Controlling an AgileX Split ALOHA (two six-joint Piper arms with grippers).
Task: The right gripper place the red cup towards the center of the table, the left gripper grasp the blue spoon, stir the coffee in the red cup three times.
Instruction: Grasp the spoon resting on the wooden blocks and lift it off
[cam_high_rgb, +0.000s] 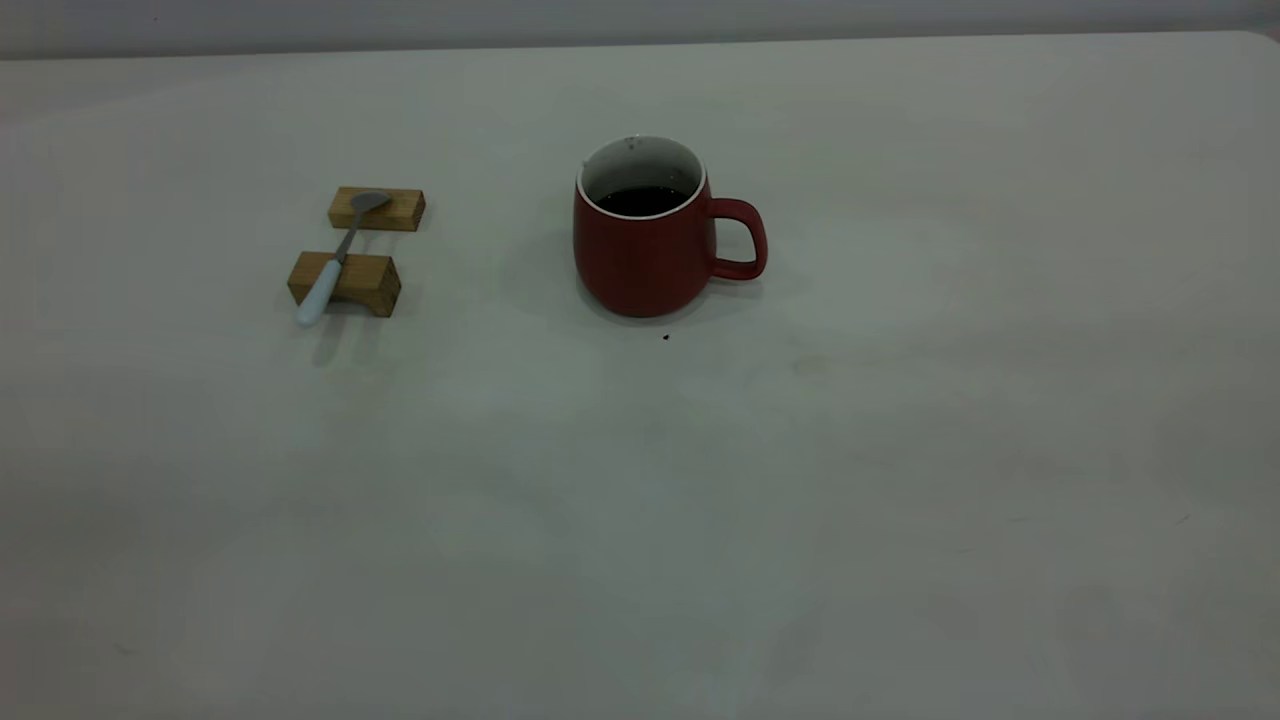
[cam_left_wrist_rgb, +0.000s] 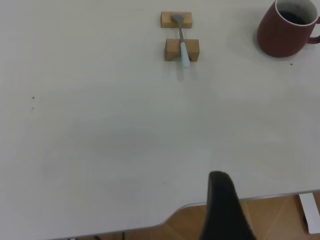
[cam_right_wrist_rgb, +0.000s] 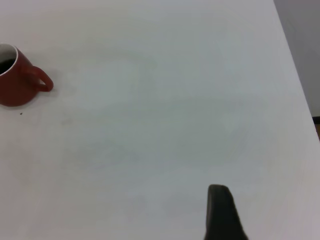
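Open table (cam_high_rgb: 700, 500) around red cup (cam_high_rgb: 645, 255), blue spoon (cam_high_rgb: 330, 270).

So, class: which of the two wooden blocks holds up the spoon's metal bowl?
The farther wooden block, behind the other; the nearer wooden block carries the blue spoon by its pale handle.

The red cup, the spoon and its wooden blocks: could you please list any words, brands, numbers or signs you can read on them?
None: no text, number or sign shows in any view.
The red cup: plain.
The blue spoon: plain.
The two wooden blocks: plain.
The table: only a tiny black speck.
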